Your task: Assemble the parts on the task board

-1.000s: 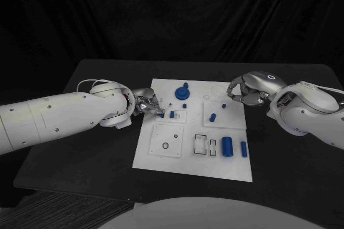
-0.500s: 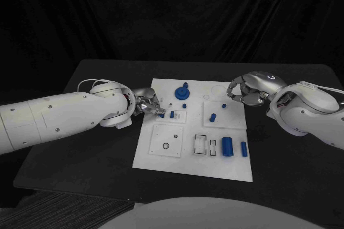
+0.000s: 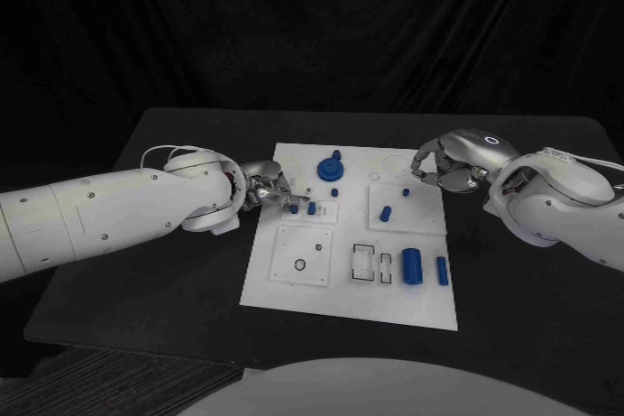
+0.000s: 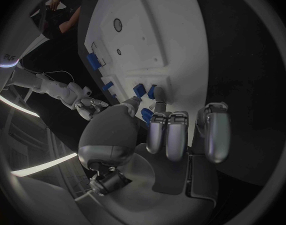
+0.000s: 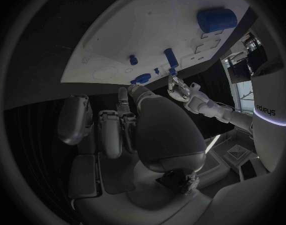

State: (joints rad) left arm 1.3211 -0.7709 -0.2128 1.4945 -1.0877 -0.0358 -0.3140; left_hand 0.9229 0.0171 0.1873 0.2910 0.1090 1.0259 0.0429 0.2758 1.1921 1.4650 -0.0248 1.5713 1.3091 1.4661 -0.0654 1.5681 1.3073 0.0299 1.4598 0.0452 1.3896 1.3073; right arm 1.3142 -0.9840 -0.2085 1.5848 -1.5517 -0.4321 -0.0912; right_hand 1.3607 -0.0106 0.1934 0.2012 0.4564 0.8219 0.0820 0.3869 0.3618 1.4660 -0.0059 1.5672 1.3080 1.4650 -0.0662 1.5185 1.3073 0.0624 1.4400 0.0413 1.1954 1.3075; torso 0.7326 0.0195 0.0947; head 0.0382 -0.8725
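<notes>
The white task board (image 3: 297,290) lies in the middle of the table. My left hand (image 3: 270,192) sits at its left edge, thumb and one finger (image 4: 158,97) reaching to two small blue parts (image 3: 303,208) (image 4: 145,90) that stand in the board. The fingertip hovers above them; neither is pinched. My other fingers there are curled in. My right hand (image 3: 442,168) hovers at the board's far right corner with its fingers (image 5: 112,127) curled and nothing in them. A blue round part (image 3: 332,169) stands at the far end.
Two blue pegs (image 3: 405,194) (image 3: 385,215) stand on the board's right half. A thick blue cylinder (image 3: 412,264) and a thin blue bar (image 3: 442,271) lie near its front right, beside empty slots (image 3: 365,262). Black table (image 3: 156,281) surrounds the board.
My left hand's fingertips have shifted very slightly at the two small blue parts. The right hand has stayed where it was.
</notes>
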